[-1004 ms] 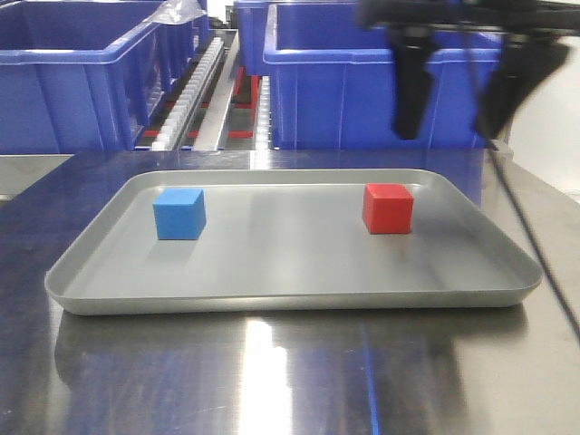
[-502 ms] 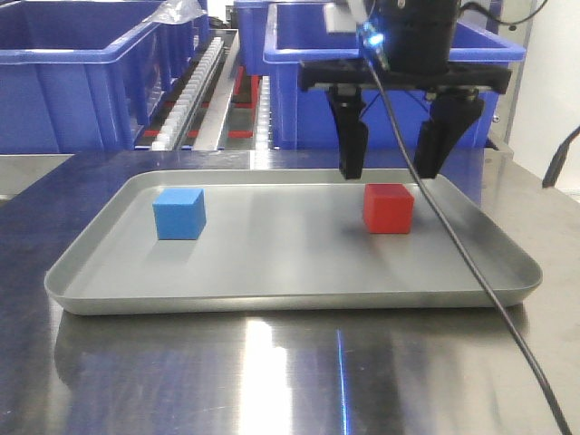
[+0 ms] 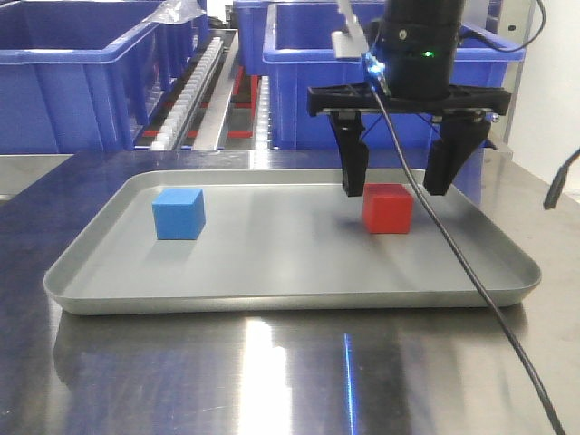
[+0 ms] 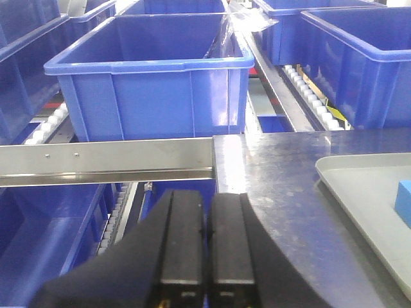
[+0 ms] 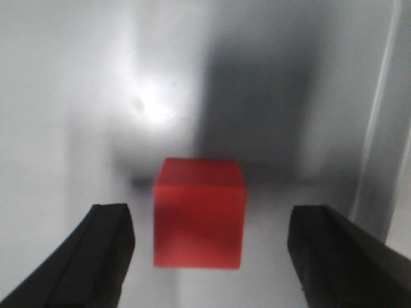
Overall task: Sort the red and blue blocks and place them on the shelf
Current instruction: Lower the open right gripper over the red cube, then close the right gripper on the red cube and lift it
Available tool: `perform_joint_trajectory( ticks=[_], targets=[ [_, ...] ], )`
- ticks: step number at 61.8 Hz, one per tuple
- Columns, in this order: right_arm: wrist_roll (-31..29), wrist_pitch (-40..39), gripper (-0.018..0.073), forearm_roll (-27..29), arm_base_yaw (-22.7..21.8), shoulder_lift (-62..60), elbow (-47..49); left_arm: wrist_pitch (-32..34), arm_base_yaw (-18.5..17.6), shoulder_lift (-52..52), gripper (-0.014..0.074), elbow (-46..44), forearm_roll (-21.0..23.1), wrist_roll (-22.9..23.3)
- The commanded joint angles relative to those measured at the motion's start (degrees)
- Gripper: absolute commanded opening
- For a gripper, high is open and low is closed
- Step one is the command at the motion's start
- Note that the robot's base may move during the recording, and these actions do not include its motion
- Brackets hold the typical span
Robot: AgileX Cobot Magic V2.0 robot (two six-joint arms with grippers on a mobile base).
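Note:
The red block (image 3: 388, 208) sits at the right of a grey tray (image 3: 290, 304), and the blue block (image 3: 178, 213) at its left. My right gripper (image 3: 394, 192) hangs open just over the red block, one finger on either side of its top. In the right wrist view the red block (image 5: 200, 213) lies between the wide-apart fingers of the gripper (image 5: 210, 221), untouched. My left gripper (image 4: 207, 200) is shut with nothing in it, off the table's left edge. The blue block's corner (image 4: 404, 202) shows at the right edge of the left wrist view. The shelf (image 3: 213, 72) with roller rails stands behind the table.
Large blue bins (image 3: 82, 72) (image 3: 344, 82) fill the shelf tiers behind the tray. A brushed metal rail (image 4: 106, 160) runs in front of a blue bin (image 4: 154, 83). A black cable (image 3: 471, 281) hangs from the right arm across the tray's right side.
The right gripper swung in from the upper right and came down over the red block, now straddling its top. Both blocks stayed in place.

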State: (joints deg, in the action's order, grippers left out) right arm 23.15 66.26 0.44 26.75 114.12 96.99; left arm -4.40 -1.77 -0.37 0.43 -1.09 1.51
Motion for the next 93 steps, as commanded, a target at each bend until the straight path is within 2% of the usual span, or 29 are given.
perform_joint_trajectory(
  ticks=[1,21,40,50,63,68,72,87,93],
  targets=[
    [-0.11,-1.06,0.0606,-0.79,-0.38,-2.12,1.75,5.2,-0.31,-1.14,0.0124,2.58,0.33,-0.02],
    [-0.11,-1.68,0.0579,1.16,-0.26,-0.17,1.64,5.2,-0.31,-1.14,0.0124,2.58,0.33,-0.02],
    [-0.11,-2.07,0.0298,1.16,-0.26,-0.17,1.64,5.2,-0.31,-1.14,0.0123,2.58,0.33,-0.02],
    [-0.11,-2.07,0.0193,1.2,-0.26,-0.37,1.64,5.2,-0.31,-1.14,0.0124,2.58,0.33,-0.02],
    [-0.62,-2.86,0.0102,1.2,-0.39,-2.61,1.64,5.2,-0.31,-1.14,0.0124,2.58,0.33,-0.02],
    [-1.89,-3.53,0.0048,1.2,-0.8,-3.82,1.64,5.2,-0.31,-1.14,0.0124,2.58,0.33,-0.02],
    [-3.38,-4.29,0.005,1.2,-1.04,-4.87,1.64,5.2,-0.31,-1.14,0.0124,2.58,0.33,-0.02],
    [-16.9,-7.43,0.005,0.32,-2.35,-10.05,0.89,5.2,-0.31,-1.14,0.0123,2.58,0.33,-0.02],
    [-21.02,-11.36,0.005,-0.44,-3.18,-13.33,-1.6,5.2,-0.31,-1.14,0.0124,2.58,0.33,-0.02]
  ],
)
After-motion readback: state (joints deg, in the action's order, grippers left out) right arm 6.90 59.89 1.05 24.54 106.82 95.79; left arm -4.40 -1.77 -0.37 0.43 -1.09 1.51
